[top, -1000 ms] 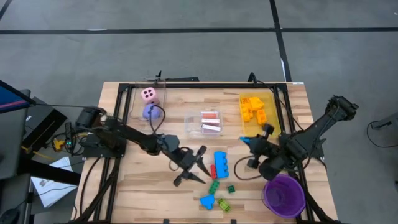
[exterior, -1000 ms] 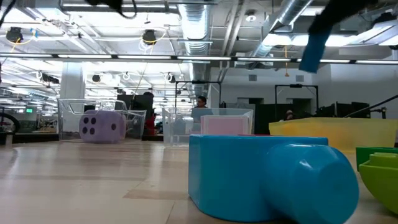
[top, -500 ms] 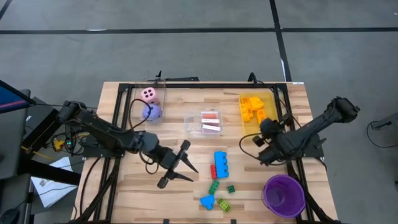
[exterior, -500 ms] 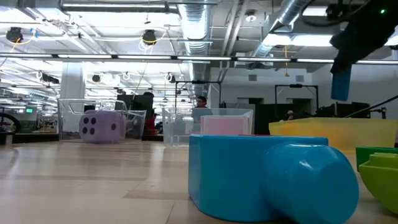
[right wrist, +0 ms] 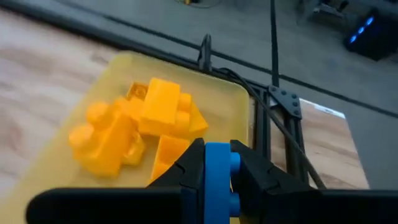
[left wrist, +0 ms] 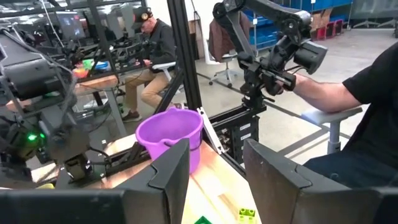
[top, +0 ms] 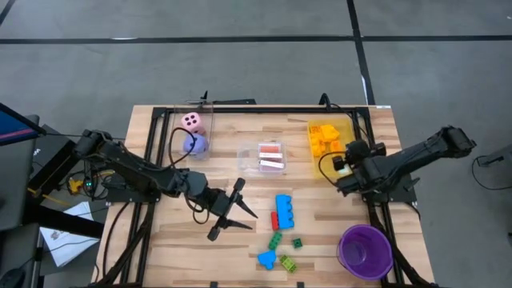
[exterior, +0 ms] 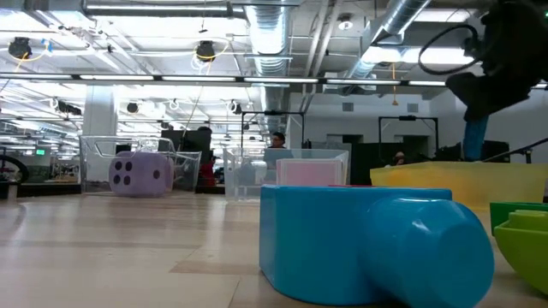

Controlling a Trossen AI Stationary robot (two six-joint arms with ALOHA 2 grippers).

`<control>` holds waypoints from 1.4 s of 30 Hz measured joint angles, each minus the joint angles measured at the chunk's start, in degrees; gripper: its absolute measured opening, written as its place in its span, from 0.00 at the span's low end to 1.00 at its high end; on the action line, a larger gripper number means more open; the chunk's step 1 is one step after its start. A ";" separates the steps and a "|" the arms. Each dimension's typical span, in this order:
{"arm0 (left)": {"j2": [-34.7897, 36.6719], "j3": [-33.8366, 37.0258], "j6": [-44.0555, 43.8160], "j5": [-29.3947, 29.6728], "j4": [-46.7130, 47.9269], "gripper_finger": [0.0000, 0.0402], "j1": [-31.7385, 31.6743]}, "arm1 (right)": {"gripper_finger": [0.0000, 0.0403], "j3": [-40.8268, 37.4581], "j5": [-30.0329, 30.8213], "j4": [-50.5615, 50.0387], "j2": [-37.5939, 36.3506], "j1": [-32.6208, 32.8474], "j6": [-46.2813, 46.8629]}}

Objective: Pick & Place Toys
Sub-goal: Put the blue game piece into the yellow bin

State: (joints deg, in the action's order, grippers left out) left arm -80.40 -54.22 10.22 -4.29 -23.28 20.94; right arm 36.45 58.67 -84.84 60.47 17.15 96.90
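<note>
- Lying nearest the table's front edge, green bricks (top: 275,240) and a blue piece (top: 266,259) are seen beside the purple cup (top: 365,250).
- Left gripper (top: 237,206) is held partly open, empty, above bare wood.
- Right gripper (right wrist: 215,176) is clamped on a blue brick (right wrist: 217,173) over the yellow bin (right wrist: 233,99) of orange bricks (right wrist: 134,130).
- Dice (top: 192,122) are seen at the far left.

Grey floor (top: 240,64) with dark seams; exposed ducts (exterior: 274,34), strip lights overhead; seated people (left wrist: 152,56) at benches
</note>
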 joint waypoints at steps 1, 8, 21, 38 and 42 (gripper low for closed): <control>0.00 0.00 0.00 0.00 0.02 0.36 -0.17 | 0.12 -0.42 0.54 0.66 -0.76 -0.78 -0.14; 0.00 0.00 0.02 0.00 0.00 0.36 -0.29 | 0.12 -2.16 0.75 7.81 -1.17 -8.17 -8.23; 0.00 0.00 0.02 0.02 1.31 0.36 -0.34 | 0.12 -5.66 1.45 19.37 -0.83 -17.14 -20.97; 0.00 0.00 0.02 0.02 1.39 0.36 -0.34 | 0.19 -5.64 1.23 19.54 -0.83 -17.38 -21.92; 0.00 0.00 0.02 0.02 1.43 0.36 -0.34 | 0.22 -5.60 1.23 19.44 -0.83 -17.34 -21.92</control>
State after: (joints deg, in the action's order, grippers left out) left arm -80.40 -54.22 10.24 -4.27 -21.86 20.60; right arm 30.85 59.90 -65.41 59.64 -0.19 74.98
